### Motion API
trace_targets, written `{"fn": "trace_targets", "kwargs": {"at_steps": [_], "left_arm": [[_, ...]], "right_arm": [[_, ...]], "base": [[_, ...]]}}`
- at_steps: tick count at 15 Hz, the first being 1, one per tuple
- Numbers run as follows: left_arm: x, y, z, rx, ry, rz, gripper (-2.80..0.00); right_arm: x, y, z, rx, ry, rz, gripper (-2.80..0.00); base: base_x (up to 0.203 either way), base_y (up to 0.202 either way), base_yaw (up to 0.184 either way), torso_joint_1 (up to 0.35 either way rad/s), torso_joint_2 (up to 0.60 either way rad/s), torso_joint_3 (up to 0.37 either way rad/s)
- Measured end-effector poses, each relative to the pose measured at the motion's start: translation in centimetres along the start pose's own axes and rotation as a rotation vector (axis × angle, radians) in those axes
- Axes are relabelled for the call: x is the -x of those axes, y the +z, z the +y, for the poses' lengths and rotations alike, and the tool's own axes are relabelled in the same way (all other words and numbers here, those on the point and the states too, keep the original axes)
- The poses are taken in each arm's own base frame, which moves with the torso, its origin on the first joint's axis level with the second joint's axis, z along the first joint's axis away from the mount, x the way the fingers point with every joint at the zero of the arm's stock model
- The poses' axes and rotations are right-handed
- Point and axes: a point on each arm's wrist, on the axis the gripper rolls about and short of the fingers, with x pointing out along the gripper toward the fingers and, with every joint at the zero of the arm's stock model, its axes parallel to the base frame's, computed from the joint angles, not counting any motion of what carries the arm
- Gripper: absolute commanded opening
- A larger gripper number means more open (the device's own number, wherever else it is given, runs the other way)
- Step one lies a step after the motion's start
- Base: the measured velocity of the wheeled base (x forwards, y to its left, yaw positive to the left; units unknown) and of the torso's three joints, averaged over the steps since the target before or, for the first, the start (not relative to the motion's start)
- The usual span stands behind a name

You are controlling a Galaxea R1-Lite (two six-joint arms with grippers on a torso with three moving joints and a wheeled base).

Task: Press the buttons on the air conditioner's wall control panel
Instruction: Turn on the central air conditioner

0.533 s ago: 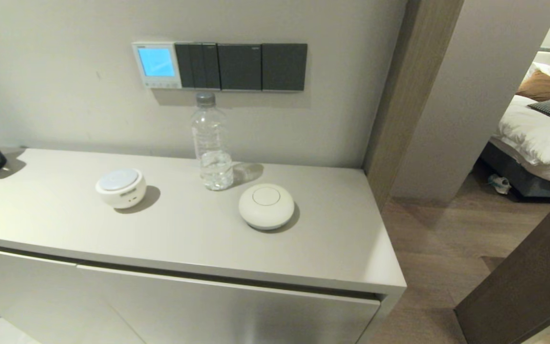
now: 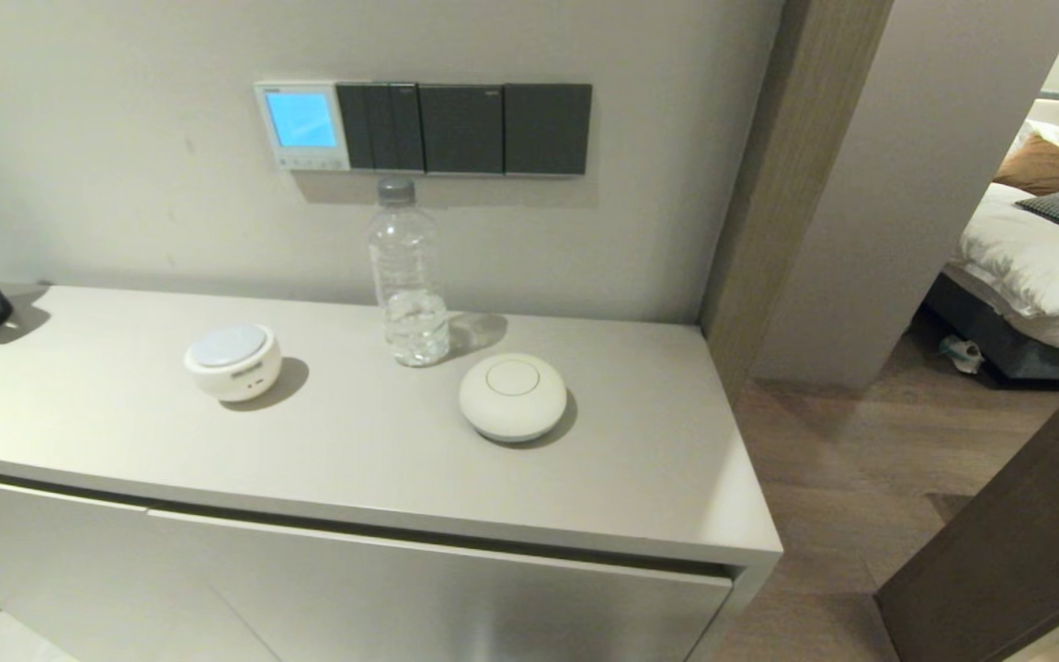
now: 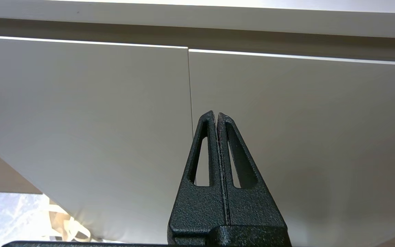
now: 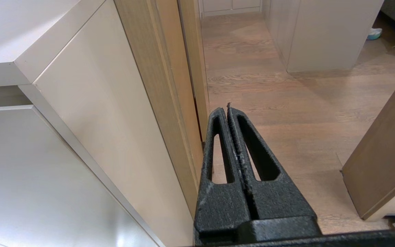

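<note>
Nothing differs from half a sec ago. AC panel [image 2: 301, 125] sits on wall above cabinet [image 2: 640, 496], buttons [image 2: 307, 163] along its bottom strip, probably untouched. Left gripper [image 3: 216, 118] pinched closed, low by cabinet doors; right gripper [image 4: 227, 111] closed too, near cabinet's end. Bottle [image 2: 406, 276] stands just below dark switches [image 2: 465, 129], w/ two round white devices [image 2: 233, 360] nearby.

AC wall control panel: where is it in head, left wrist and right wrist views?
Head: the AC wall control panel is upper left on the wall, at the left end of the dark switch row, above the cabinet.
Left wrist: not in it; shut left gripper faces the cabinet doors.
Right wrist: not in it; shut right gripper.
Shared landmark: the cabinet.
</note>
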Motion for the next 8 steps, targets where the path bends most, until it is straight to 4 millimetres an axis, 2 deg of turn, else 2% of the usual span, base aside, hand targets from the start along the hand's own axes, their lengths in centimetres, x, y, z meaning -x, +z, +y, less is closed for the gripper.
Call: {"fn": "trace_targets", "kwargs": {"at_steps": [5, 8], "left_arm": [[0.1, 0.2, 0.0, -0.004, 0.001, -0.006, -2.80], [1.2, 3.7, 0.1, -0.002, -0.012, -0.108, -2.80]], "right_arm": [[0.0, 0.0, 0.0, 0.000, 0.000, 0.000, -2.80], [0.0, 0.0, 0.0, 0.000, 0.001, 0.000, -2.80]], "base": [[0.000, 0.000, 0.000, 0.000, 0.00, 0.000], [0.000, 0.000, 0.000, 0.000, 0.00, 0.000]]}}
